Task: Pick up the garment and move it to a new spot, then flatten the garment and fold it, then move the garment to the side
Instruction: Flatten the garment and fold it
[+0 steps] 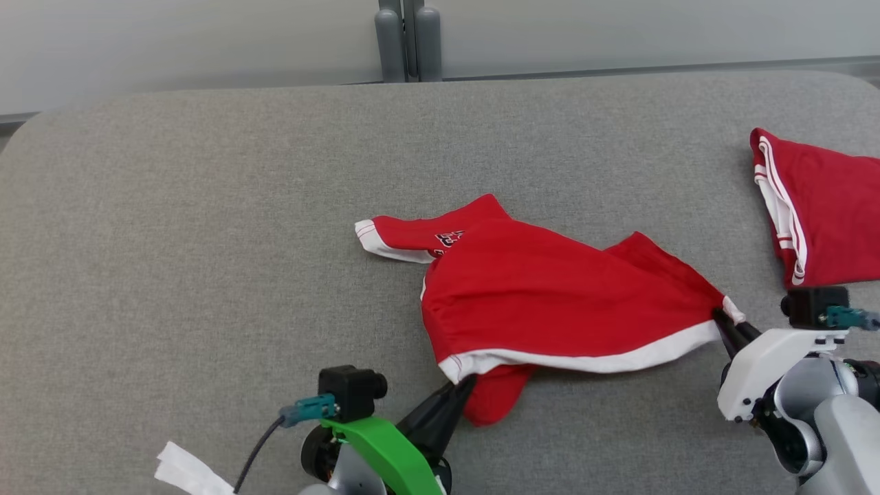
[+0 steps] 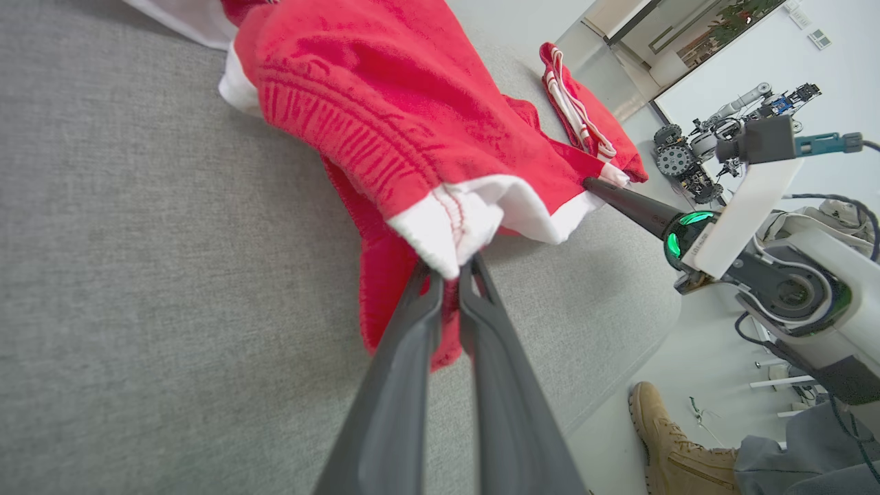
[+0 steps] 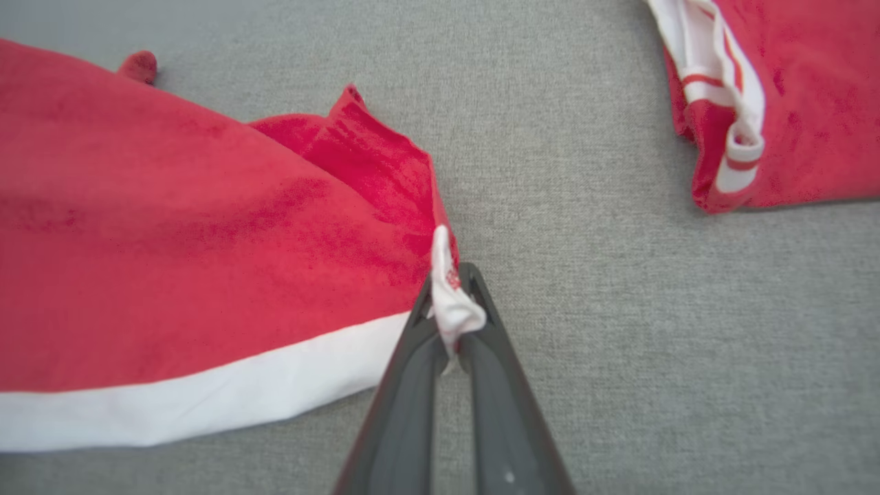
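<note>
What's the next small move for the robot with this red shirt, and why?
The left claw and right claw each pinch an end of the white hem of the red shirt, yet the hem curves slack between them and a red flap lies tucked under by the left claw. So probably draw the claws apart to pull it taut.

Your left gripper [image 1: 467, 382] has two long, dark, tapering fingers [image 2: 385, 412] on a bright green bracket [image 1: 385, 447]. Above it is a black camera block [image 1: 352, 388] with a teal plug [image 1: 309, 409] and a dark cable [image 1: 258, 450]. Your right gripper [image 1: 720, 317] has a white bracket [image 1: 770, 364] with small dark holes, a rounded silver-grey wrist [image 1: 811, 399] and a green light ring [image 2: 687, 223].
</note>
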